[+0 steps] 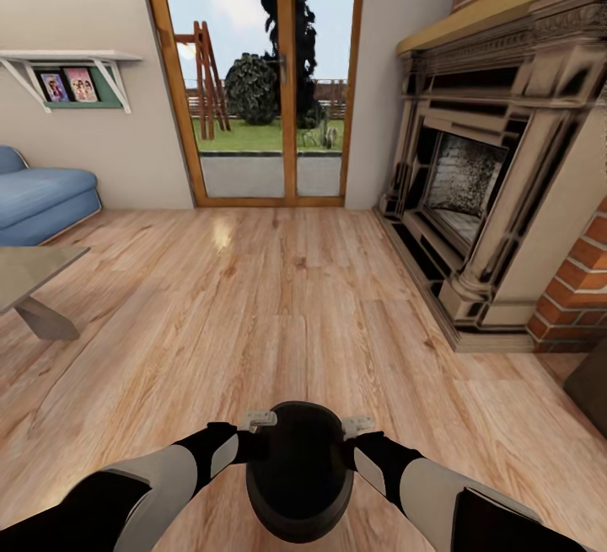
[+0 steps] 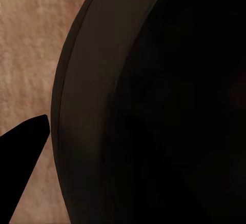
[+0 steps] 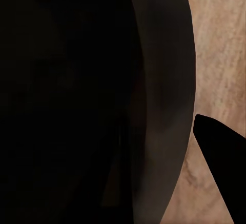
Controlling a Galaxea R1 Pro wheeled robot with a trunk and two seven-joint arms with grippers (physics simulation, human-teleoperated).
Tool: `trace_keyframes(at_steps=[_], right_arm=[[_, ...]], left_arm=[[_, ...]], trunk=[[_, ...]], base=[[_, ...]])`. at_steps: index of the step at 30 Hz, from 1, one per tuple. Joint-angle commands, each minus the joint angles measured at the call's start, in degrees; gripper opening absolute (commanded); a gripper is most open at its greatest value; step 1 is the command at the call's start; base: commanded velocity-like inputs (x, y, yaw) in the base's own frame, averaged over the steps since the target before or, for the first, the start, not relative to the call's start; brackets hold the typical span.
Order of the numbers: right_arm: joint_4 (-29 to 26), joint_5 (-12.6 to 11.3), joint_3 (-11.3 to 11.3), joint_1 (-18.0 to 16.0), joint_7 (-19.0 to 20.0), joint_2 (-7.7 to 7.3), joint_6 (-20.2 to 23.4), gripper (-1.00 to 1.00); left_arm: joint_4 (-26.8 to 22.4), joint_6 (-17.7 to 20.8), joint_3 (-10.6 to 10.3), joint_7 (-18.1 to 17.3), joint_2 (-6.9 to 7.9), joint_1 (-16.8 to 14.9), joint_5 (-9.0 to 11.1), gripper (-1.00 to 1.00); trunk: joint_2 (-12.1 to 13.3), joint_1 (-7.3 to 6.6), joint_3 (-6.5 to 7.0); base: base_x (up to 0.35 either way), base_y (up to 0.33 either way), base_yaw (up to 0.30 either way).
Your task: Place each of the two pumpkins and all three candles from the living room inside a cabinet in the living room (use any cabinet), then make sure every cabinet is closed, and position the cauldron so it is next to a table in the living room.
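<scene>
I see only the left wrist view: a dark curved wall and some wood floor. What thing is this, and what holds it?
Observer: It is the cauldron, between the left hand and the right hand, one on each side.
Operator: Where is the table from here?
Observer: A corner of the table shows ahead to the left, apart from the cauldron, with wood floor between them.
Operator: And what is on the right side?
Observer: A fireplace stands there, set against a brick wall.
</scene>
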Motion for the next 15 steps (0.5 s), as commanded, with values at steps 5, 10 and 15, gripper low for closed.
trace_keyframes(at_steps=[5, 10, 15], right_arm=[[0.0, -0.7, 1.4, 0.0, -0.1, -0.04, 0.2, -1.0], [0.0, -0.7, 1.4, 0.0, -0.2, -0.03, 0.2, -1.0], [0.0, -0.6, 1.4, 0.0, -0.2, -0.03, 0.2, -1.0]], left_arm=[[0.0, 0.0, -1.4, 0.1, 0.64, -0.1, 0.2, -1.0], [0.0, 0.0, -1.4, 0.1, 0.64, -0.1, 0.2, -1.0], [0.0, 0.0, -1.4, 0.1, 0.64, -0.1, 0.2, -1.0]], trunk=[[0.0, -0.02, 0.32], [0.0, -0.02, 0.38], [0.0, -0.02, 0.38]], base=[[0.0, 0.0, 0.0], [0.0, 0.0, 0.037], [0.0, 0.0, 0.238]])
